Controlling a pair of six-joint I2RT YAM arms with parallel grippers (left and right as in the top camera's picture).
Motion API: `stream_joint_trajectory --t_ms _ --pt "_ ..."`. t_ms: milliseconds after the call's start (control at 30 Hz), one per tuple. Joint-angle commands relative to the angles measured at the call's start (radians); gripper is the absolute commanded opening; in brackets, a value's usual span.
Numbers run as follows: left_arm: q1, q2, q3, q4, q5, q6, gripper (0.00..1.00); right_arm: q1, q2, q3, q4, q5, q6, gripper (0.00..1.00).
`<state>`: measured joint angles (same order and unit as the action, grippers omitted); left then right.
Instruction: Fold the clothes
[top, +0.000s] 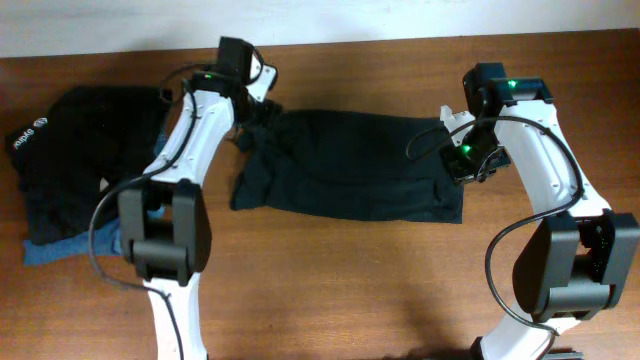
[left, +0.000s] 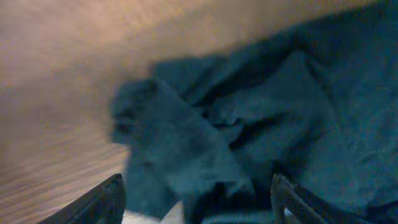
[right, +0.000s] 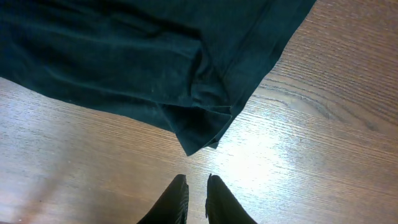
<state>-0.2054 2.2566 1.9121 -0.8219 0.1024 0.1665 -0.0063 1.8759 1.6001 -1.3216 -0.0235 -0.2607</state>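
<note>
Right gripper (right: 196, 180): fingers drawn together, empty, over bare bench (top: 340, 290) just off the right-hand corner of the black T-shirt (top: 350, 165). Shirt lies spread mid-bench towards the far edge. Left gripper (left: 198, 186): fingers spread wide over its bunched left end. Further garments (top: 70, 170) heaped at far left corner

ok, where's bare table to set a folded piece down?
Best: bare wooden table in front of the spread black fabric garment, between the left arm and right arm. Also a narrow strip behind it at the far edge. Crowded: left end, under the heaped pile of dark clothes.
</note>
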Motion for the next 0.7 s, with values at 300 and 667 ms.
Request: stream_joint_trajectory --t_ms 300,667 --pt "-0.001 0.068 -0.002 0.086 0.058 -0.02 0.7 -0.008 0.001 -0.005 0.006 0.009 0.008 0.16" --pt "-0.001 0.068 -0.002 0.076 0.033 -0.02 0.66 -0.008 0.001 -0.005 0.011 0.009 0.007 0.16"
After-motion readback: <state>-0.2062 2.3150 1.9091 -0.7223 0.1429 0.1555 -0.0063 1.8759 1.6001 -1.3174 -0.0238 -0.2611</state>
